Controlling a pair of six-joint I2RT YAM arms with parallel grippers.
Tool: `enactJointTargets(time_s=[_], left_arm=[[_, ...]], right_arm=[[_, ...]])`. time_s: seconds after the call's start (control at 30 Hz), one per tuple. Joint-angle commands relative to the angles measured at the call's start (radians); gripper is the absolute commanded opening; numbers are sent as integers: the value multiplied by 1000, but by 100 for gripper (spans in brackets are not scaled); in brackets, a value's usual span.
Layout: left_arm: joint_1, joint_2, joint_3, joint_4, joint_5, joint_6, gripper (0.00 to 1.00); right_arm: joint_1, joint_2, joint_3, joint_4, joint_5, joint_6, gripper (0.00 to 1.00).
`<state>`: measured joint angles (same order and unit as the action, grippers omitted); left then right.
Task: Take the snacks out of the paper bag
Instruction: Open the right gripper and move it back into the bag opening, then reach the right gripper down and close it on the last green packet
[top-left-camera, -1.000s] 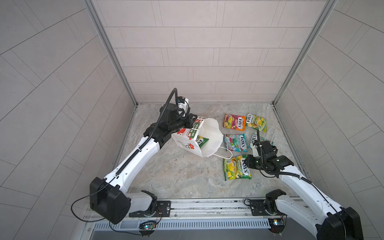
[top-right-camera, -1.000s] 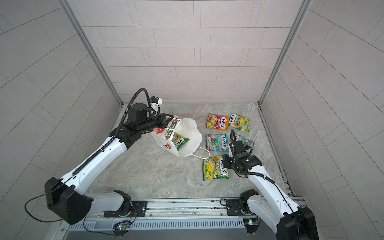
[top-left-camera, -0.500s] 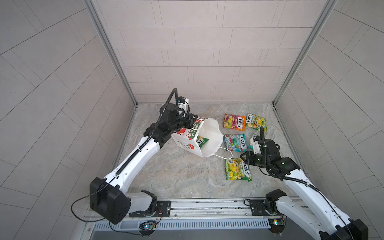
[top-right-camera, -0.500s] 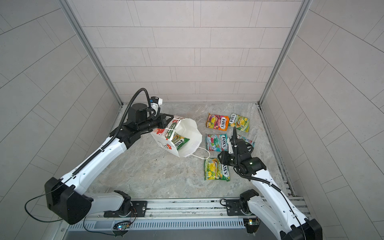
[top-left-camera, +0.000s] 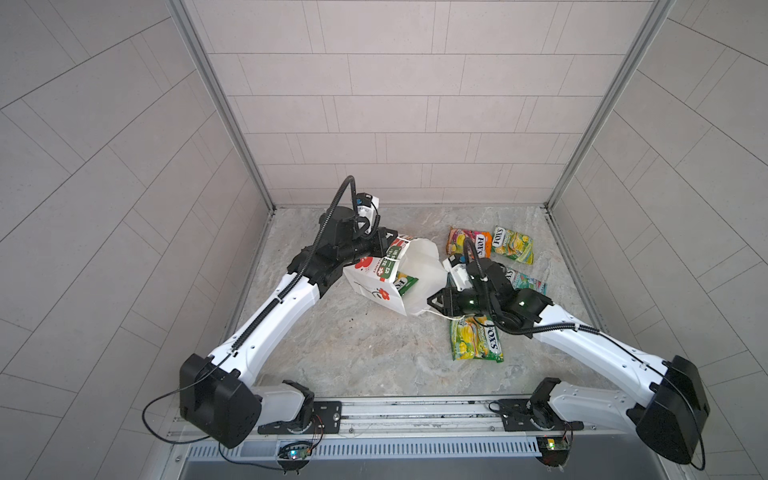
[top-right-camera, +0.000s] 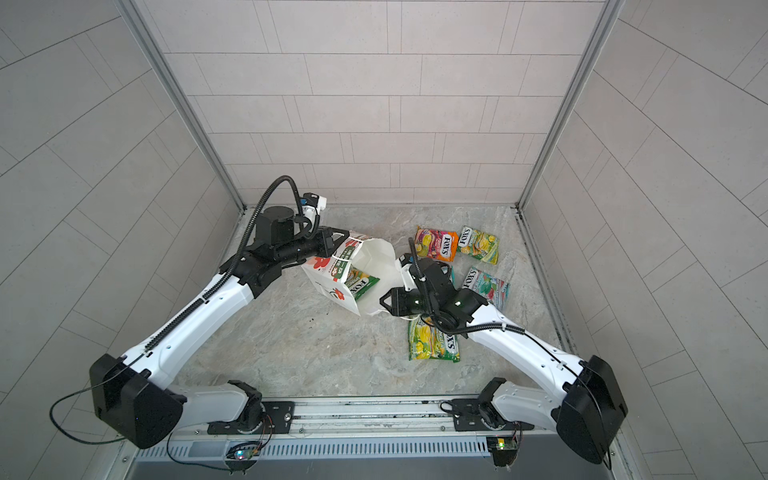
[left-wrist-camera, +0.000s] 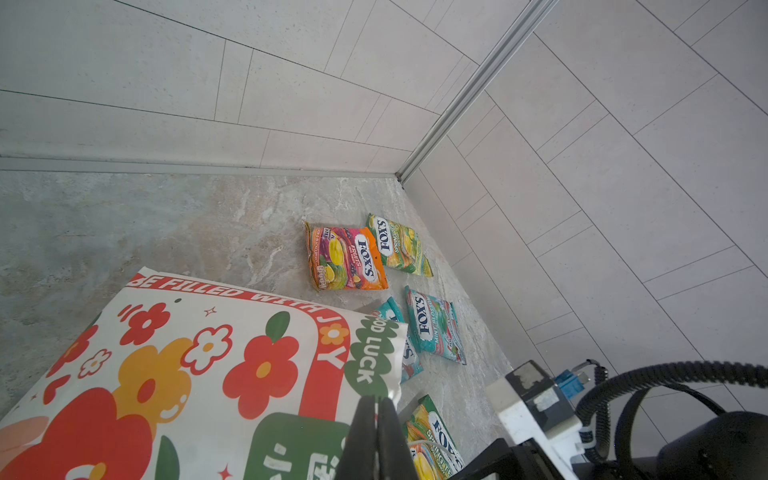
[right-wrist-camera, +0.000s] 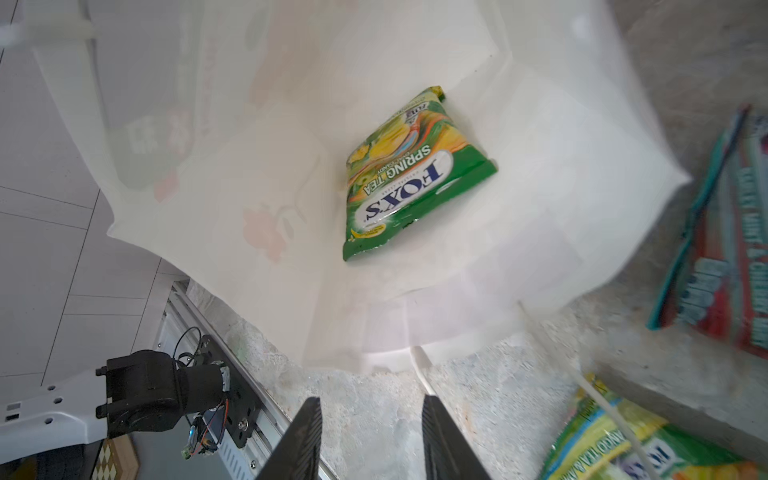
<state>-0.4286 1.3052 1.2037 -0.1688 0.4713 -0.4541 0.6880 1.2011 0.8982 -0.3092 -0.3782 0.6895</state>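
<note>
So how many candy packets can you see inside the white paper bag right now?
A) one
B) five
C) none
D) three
A: the right wrist view looks straight into the open paper bag and shows a single green packet lying on its inner wall, with nothing else inside.

A tall white paper bag (top-left-camera: 419, 266) (top-right-camera: 376, 262), printed with red flowers and green panels, lies tipped over mid-floor (top-left-camera: 353, 336), its mouth gaping to the right. One glossy green-yellow FOX'S packet (right-wrist-camera: 411, 178) (top-left-camera: 405, 284) sits slanted inside it. The others lie flat beyond the mouth. At the back an orange-pink packet (top-left-camera: 467, 241) (left-wrist-camera: 345, 257) touches a green-yellow neighbour (top-left-camera: 513, 244). Nearer lies a teal packet (top-left-camera: 524, 283), a second teal packet (left-wrist-camera: 411, 363) is half hidden, and a front green-yellow packet (top-left-camera: 476, 343) lies closest.
</note>
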Motion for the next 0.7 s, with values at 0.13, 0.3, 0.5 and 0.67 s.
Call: enactJointTargets(time_s=[0.13, 0.3, 0.5, 0.67], left_arm=[[0, -24, -16, 36, 7, -3, 0], [1, -25, -17, 37, 7, -3, 0], [1, -26, -17, 37, 7, -5, 0], [1, -30, -17, 39, 7, -5, 0]], right_arm=[[58, 178, 124, -2, 84, 12, 40], [71, 264, 174, -29, 114, -5, 40], [77, 358, 222, -55, 189, 16, 40], [78, 445, 294, -93, 214, 46, 41]])
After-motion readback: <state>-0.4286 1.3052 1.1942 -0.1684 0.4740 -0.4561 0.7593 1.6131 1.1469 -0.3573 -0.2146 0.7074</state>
